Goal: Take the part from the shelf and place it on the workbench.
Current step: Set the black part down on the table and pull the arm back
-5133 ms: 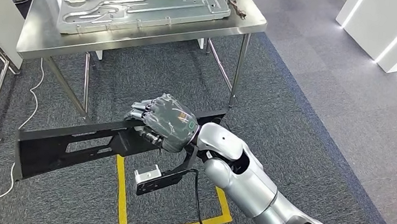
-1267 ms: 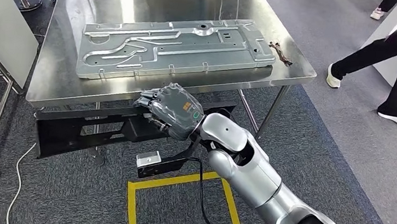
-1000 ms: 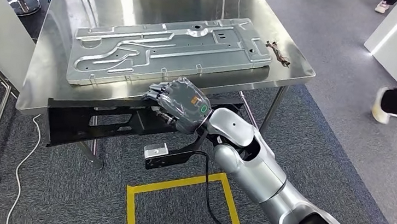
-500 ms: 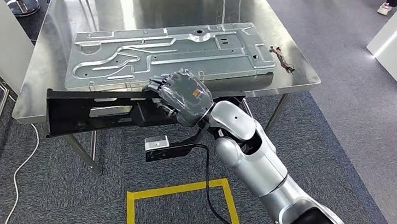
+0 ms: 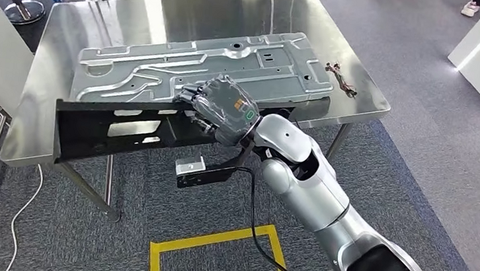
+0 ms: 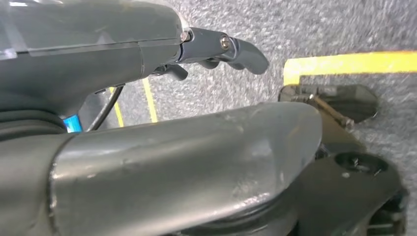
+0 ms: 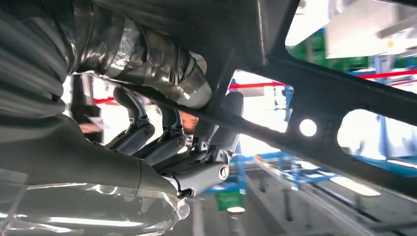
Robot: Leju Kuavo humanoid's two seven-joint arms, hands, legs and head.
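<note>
A stainless-steel workbench [image 5: 46,123] is largely covered by a stamped silver metal panel [image 5: 164,68]. A long black slotted metal part [image 5: 111,133] is held at its front edge, gripped by the right hand [image 5: 216,110]. The left hand [image 6: 216,46] hangs empty, fingers open.

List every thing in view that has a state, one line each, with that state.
black part: held in the air at the workbench's near edge, not set down.
right hand: grips the black part.
left hand: holds nothing, fingers open, above the carpet.
silver panel: lies flat on the workbench.
workbench: carries the silver panel and a small dark piece.
</note>
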